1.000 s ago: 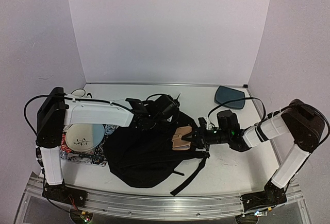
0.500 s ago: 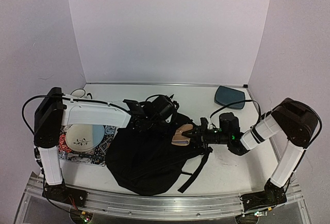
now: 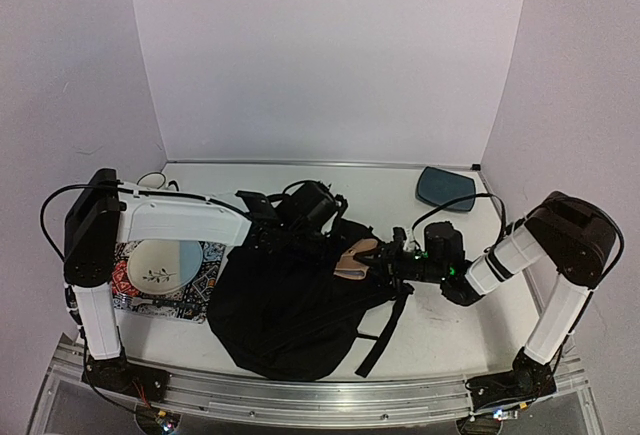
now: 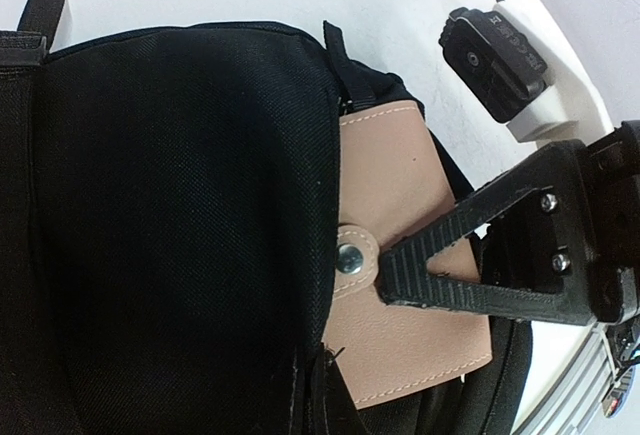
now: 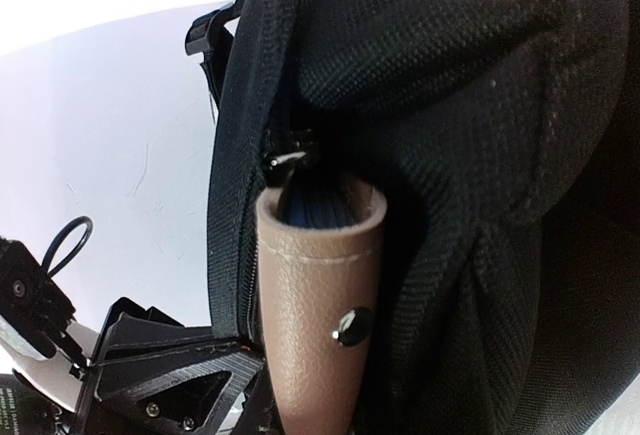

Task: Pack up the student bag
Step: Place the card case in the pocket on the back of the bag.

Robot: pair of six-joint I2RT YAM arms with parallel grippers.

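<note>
The student bag (image 3: 285,305), a large black backpack, lies mid-table. My left gripper (image 3: 300,217) is at the bag's far top edge and is shut on the fabric, holding the opening up. Black fabric (image 4: 170,235) fills the left half of the left wrist view and hides its fingers. My right gripper (image 3: 377,261) is shut on a tan leather pouch (image 3: 352,258) with a snap and holds it in the bag's zippered opening. The pouch (image 4: 410,215) shows half under the fabric edge, with a right finger (image 4: 440,265) on it. In the right wrist view the pouch (image 5: 315,315) points into the opening, something blue inside it.
A white plate (image 3: 155,265) rests on a patterned flat item (image 3: 200,277) at the left. A small white cup (image 3: 150,180) stands behind it. A dark blue-grey tray (image 3: 445,187) lies at the back right. A shoulder strap (image 3: 380,330) trails toward the front edge.
My right gripper has moved the pouch a little up and to the right in the bag's opening. The bag's body has slid toward the front, and its strap has swung down.
</note>
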